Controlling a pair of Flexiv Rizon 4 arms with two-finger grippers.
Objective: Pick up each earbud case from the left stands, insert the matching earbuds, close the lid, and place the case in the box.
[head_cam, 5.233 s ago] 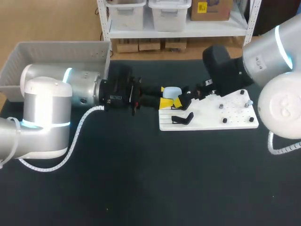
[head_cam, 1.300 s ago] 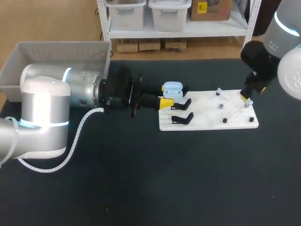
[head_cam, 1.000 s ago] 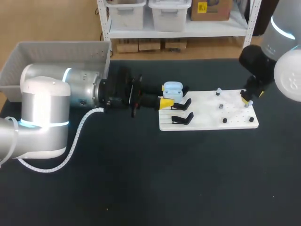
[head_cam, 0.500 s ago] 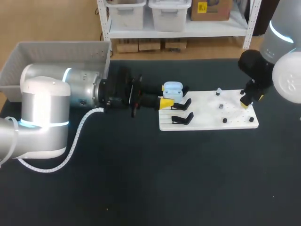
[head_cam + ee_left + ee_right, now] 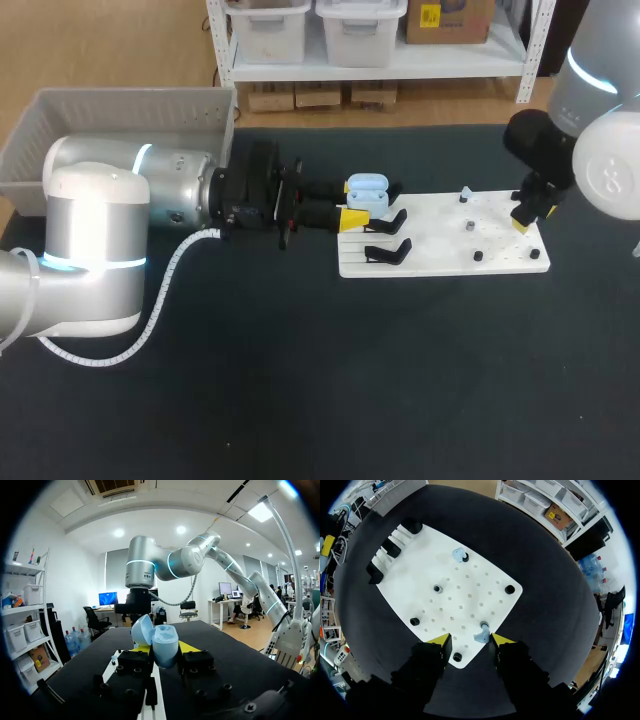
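Left fingers [image 5: 352,204], seen from overhead, are clamped on a pale blue earbud case [image 5: 367,190] with its lid up; right fingers [image 5: 521,218] hang over the white board [image 5: 440,262] on the desk [image 5: 300,380]. Left wrist camera: the case sits pinched between both yellow tips. Right wrist camera: fingers spread apart, one earbud [image 5: 480,636] between them, another earbud [image 5: 458,554] well ahead.
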